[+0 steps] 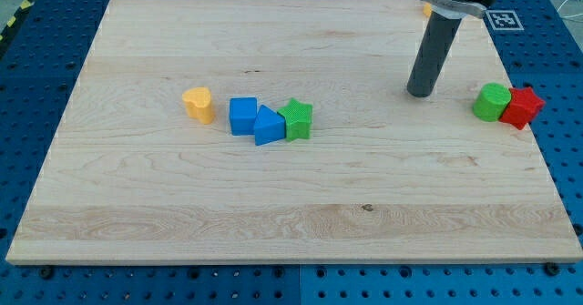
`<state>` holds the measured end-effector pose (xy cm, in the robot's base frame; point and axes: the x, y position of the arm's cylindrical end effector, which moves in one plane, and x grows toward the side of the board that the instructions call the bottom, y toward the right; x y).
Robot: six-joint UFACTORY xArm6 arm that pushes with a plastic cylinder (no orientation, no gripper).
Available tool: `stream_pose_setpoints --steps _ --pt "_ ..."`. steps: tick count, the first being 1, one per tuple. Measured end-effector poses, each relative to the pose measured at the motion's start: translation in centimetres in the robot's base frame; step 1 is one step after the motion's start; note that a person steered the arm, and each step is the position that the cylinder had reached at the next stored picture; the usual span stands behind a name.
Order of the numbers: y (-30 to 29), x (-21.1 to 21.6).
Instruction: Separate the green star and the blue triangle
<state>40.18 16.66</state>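
1. My tip (420, 93) rests on the wooden table (291, 223), toward the view's upper right. I end in a plain dark rod with no fingers, so no opening or hold can be told.
2. The green star (297, 119) lies well apart from my tip, toward the view's left and slightly lower, near the middle of the table.
3. The blue triangle (268, 126) touches the green star on the star's left side, pressed right against it.
4. A blue cube (242, 116) sits just left of the blue triangle, touching it, so the three form one tight row.
5. A yellow block (199, 105), rounded and perhaps heart-shaped, stands near the blue cube's left, with a small gap between them.
6. To the right of my tip, near the table's right edge, a green block (493, 102) and a red star (522, 106) sit touching, the red one farther right.
7. My tip touches no block.
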Motion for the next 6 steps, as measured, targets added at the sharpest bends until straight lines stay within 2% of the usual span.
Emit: stream_pose_setpoints --steps 3,6 --pt "-3.8 -1.0" --pt "-10.1 -1.2"
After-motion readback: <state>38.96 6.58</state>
